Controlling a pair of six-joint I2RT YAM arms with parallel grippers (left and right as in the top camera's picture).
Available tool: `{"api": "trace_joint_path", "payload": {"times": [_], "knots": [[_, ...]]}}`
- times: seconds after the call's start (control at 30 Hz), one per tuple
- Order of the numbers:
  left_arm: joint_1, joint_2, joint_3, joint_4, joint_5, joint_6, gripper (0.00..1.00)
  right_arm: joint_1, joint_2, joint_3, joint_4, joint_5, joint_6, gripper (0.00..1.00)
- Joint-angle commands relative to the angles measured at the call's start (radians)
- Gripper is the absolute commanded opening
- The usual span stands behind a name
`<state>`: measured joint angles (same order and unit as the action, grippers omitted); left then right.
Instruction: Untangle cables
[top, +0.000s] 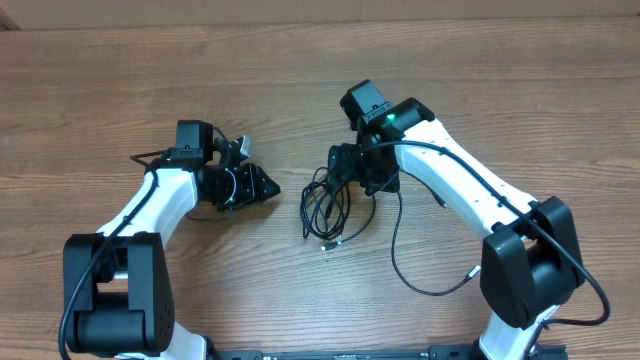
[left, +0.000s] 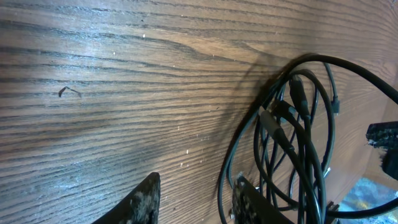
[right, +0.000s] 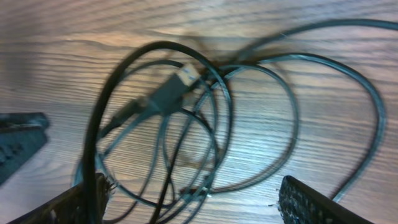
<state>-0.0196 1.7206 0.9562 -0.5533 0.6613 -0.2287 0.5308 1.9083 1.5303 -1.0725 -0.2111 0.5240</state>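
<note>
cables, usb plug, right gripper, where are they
cables (top: 322, 205), overhead view, middle of the tangled loops
usb plug (right: 186, 76), right wrist view, its silver tip
right gripper (right: 194, 200), right wrist view, midway between its fingertips

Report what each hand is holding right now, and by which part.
Nothing is held. The left hand is open over the table, beside the cables. The right hand is spread wide above them, clamping none.
</note>
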Motion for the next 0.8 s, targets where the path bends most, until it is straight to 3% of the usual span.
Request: {"api": "trace_joint_path", "payload": {"times": [0.0, 0.2, 0.4, 0.57, 0.77], "knots": [[-0.003, 0.009, 0.013, 0.002, 0.02, 0.02, 0.39, 0.005, -0.016, -0.02, 0.02, -0.057, 0.006, 0.86], [-0.003, 0.009, 0.013, 0.001, 0.02, 0.02, 0.4, 0.03, -0.016, -0.036, 0.039, -0.083, -0.002, 0.8], [-0.003, 0.009, 0.013, 0.001, 0.02, 0.019, 0.4, 0.025, -0.016, -0.036, 0.125, -0.238, -0.047, 0.6], [-0.003, 0.009, 0.013, 0.002, 0.02, 0.019, 0.4, 0.028, -0.016, -0.036, 0.229, -0.566, -0.233, 0.63], [-0.003, 0.009, 0.013, 0.002, 0.02, 0.019, 0.4, 0.028, -0.016, -0.036, 0.233, -0.528, -0.239, 0.63]]}}
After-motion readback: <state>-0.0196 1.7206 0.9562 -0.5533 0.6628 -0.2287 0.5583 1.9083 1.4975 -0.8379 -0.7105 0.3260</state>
